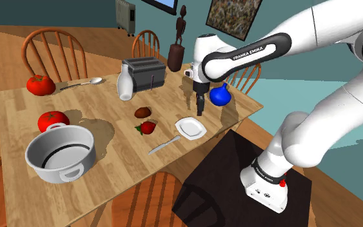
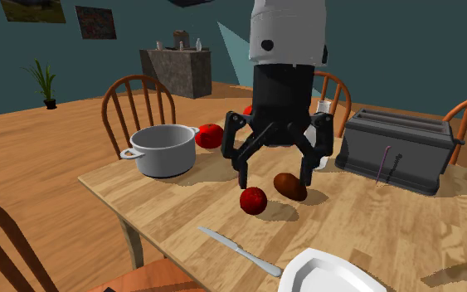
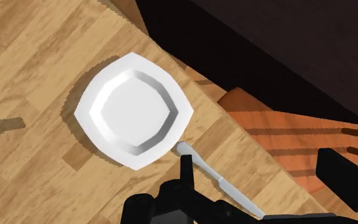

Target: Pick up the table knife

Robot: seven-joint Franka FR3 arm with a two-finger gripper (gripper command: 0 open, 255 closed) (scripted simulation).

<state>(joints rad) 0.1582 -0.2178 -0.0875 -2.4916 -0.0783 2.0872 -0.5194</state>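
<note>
Hand (image 2: 274,184), fingers (image 2: 241,172) well apart and empty, seemingly above table knife (image 3: 217,181) beside white plate (image 3: 133,111).

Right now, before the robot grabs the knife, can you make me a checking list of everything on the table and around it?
Surface: wooden table, crowded with kitchen things.
Job's things: table knife lies flat near the table's edge, close beside the white plate; not held.
Clutter: grey pot, a tomato by it, another tomato near the spoon, white jug, toaster, blue vase, strawberry, brown lump.
Grippers: gripper open, empty, hovering above the table.
Cables: nothing seen.
Surroundings: wooden chairs, dark stand, wall pictures.
</note>
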